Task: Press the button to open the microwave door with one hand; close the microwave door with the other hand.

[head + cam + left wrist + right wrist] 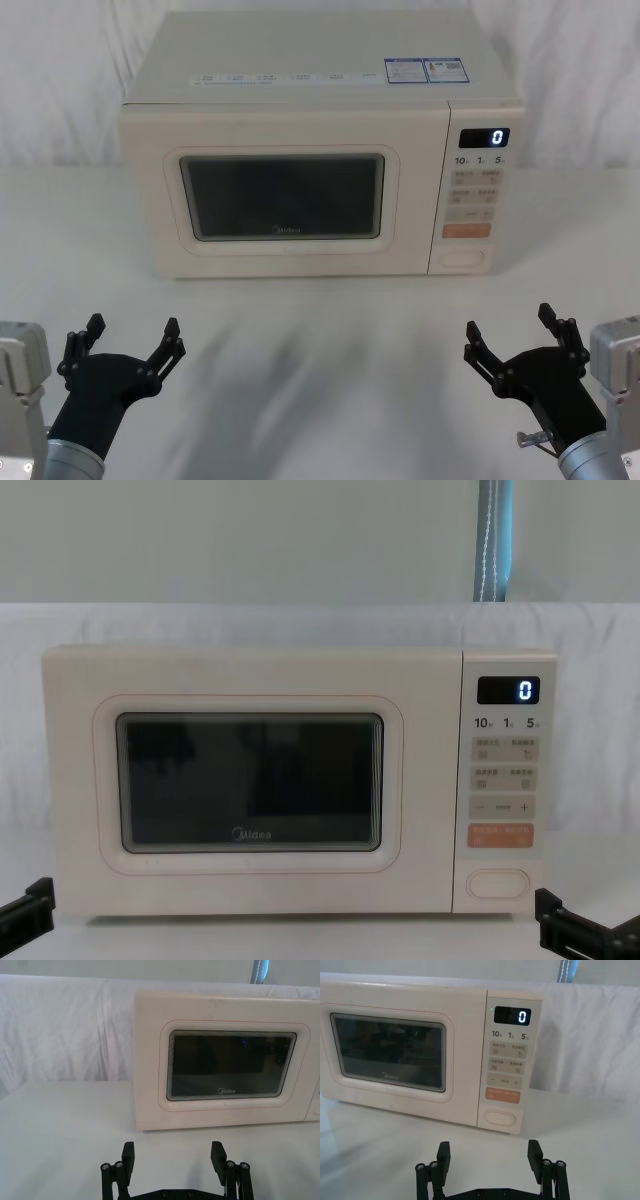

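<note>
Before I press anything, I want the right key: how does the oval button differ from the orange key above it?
The button is cream, pill-shaped and unmarked; the orange key is rectangular and carries small print. The button sits lowest on the control panel, with the orange key directly above. Both are wide keys.

Looks like a lab / staged test setup, not a real kitchen. Evidence: the counter (pixel 320 400) is covered w/ plain white cloth, and the same creased white cloth backdrop (pixel 65 1030) hangs behind it. A lone cream microwave (pixel 250 680) sits in the middle, display (pixel 508 690) lit at "0", no cupboards or other kitchen fittings around it. Above the drape there's a bare pale wall (pixel 240 540) w/ a grey-blue vertical strip (pixel 492 540), can't tell what it is.
</note>
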